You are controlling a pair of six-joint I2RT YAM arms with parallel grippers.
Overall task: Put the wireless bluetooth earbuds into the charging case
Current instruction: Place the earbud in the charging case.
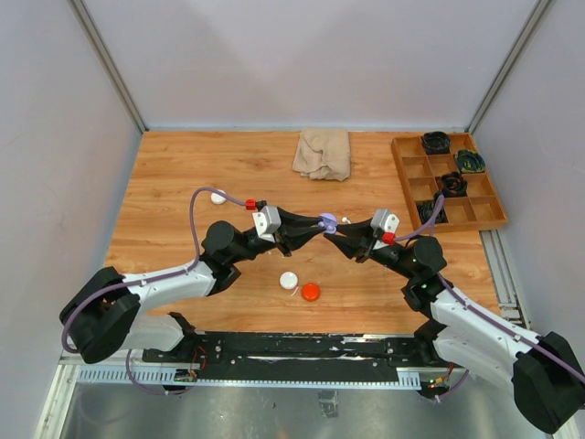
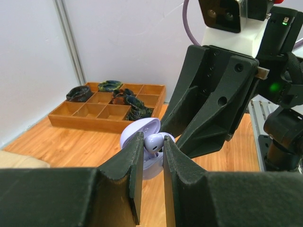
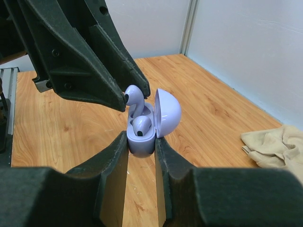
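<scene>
Pinching one glossy lilac earbud, left hand overhangs rounded case.

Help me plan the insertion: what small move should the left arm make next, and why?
Probably lower the left gripper slightly to seat its purple earbud: it is poised at the mouth of the open charging case held by the right gripper, beside the seated earbud.

— What lies on the wooden table?
— A beige cloth at the far edge and a compartment tray far right. A white puck sits just beside a red puck, another white puck lies left, and a tiny white earbud is mid-table.
</scene>
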